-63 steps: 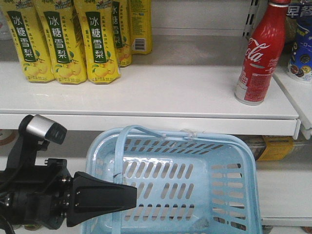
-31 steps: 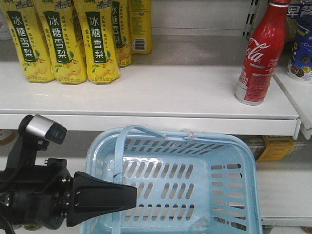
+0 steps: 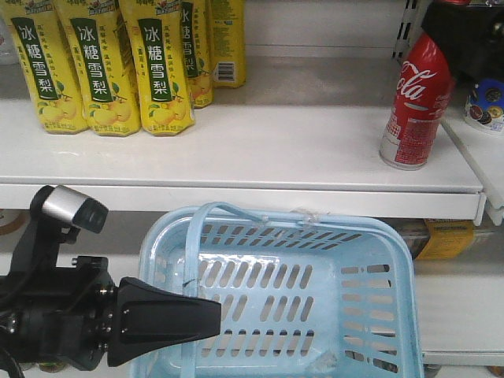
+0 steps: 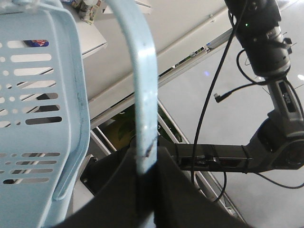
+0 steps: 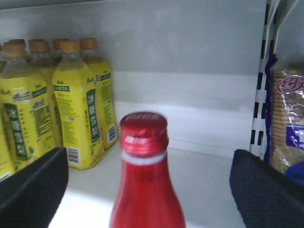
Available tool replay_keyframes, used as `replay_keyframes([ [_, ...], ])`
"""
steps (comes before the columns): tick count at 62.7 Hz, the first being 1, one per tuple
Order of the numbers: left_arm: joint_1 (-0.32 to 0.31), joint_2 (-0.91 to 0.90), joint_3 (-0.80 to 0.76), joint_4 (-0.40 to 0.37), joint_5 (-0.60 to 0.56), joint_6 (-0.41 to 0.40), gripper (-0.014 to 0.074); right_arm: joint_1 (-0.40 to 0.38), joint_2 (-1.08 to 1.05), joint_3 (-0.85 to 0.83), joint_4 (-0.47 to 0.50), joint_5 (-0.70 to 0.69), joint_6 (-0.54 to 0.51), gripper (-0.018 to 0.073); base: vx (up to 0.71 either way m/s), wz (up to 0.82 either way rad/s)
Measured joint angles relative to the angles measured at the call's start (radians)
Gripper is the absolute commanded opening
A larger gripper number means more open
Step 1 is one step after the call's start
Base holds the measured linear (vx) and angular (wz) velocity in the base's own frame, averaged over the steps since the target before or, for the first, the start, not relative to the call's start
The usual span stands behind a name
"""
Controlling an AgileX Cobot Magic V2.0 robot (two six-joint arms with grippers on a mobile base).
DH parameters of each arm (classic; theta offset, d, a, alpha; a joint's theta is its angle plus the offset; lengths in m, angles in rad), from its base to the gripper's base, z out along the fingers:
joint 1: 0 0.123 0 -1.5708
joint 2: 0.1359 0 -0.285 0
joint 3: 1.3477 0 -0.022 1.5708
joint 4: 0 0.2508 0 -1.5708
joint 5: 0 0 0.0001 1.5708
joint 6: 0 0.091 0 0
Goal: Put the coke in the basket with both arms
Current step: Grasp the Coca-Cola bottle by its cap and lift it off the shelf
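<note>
Left gripper (image 3: 214, 318): matte black, wedge-shaped housing. A short silver cylinder (image 3: 66, 205) with a black end sits on a black bracket above it. Right arm (image 4: 278, 142): black jointed links, loose black cables (image 4: 200, 118), one green indicator light (image 4: 246, 24). Right fingers (image 5: 33, 190): black, finely textured.

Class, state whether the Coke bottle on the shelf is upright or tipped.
Upright: the Coke bottle stands on its base on the white shelf, cap uppermost.

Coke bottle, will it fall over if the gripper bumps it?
Probably tippy: the coke bottle is tall, with a narrow neck, standing on a small base. Its smooth shiny body may be slippery. Lying down, it would likely roll, being round.
</note>
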Motion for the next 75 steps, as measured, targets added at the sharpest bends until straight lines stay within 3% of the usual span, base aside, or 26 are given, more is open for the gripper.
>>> replay_keyframes([
  [10, 0.000, 0.000, 0.000, 0.000, 0.000, 0.000, -0.0006, 0.000, 0.076, -0.070, 0.000, -0.059, 0.000, 0.0371, 0.00, 0.00],
  [21, 0.000, 0.000, 0.000, 0.000, 0.000, 0.000, -0.0006, 0.001, 0.088, -0.081, -0.009, -0.084, -0.004, -0.0012, 0.00, 0.00],
  [28, 0.000, 0.000, 0.000, 0.000, 0.000, 0.000, -0.0006, 0.001, 0.083, -0.082, -0.013, -0.132, -0.004, -0.0008, 0.00, 0.00],
  [41, 0.000, 0.000, 0.000, -0.001, 0.000, 0.000, -0.0006, 0.001, -0.013, -0.079, -0.031, -0.387, 0.011, -0.0003, 0.00, 0.00],
  [61, 0.000, 0.000, 0.000, -0.001, 0.000, 0.000, -0.0006, 0.001, -0.173, -0.076, -0.031, -0.705, 0.178, -0.0003, 0.00, 0.00],
  [75, 0.000, 0.000, 0.000, -0.001, 0.000, 0.000, -0.0006, 0.001, -0.167, 0.117, -0.031, -0.729, 0.170, -0.0003, 0.00, 0.00],
])
